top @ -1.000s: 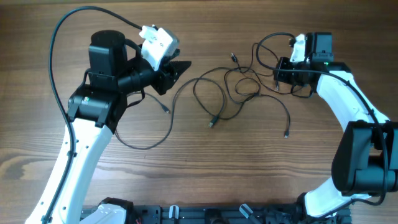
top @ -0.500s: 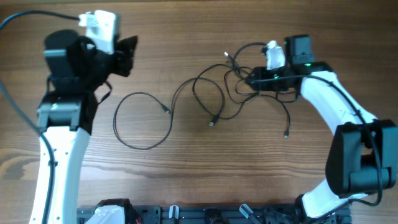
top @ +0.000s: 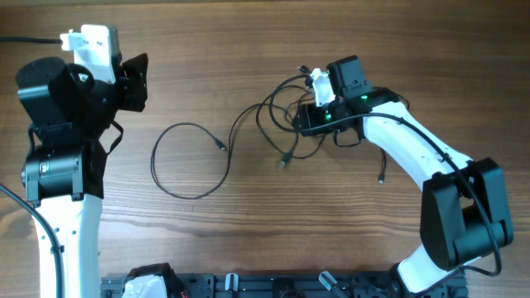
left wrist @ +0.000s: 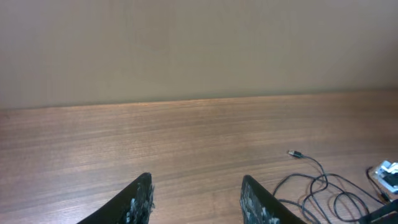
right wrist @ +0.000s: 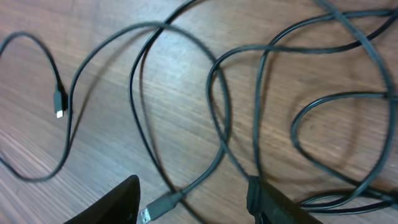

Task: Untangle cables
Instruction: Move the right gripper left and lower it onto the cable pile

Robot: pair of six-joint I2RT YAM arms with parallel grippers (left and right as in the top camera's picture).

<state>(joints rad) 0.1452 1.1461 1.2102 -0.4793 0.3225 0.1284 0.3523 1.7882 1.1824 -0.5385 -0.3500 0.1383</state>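
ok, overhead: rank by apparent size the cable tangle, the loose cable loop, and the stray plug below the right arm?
1. cable tangle, widest spread
2. loose cable loop, somewhat smaller
3. stray plug, tiny

Thin black cables (right wrist: 256, 124), loosely tangled loops, one strand (top: 154, 161) curling out leftward

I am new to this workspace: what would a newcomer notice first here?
The tangle of thin black cables in the middle of the wooden table draws the eye, with the right pincer open over it. One strand sweeps into a wide loop to the left, toward the left pincer, open and empty.
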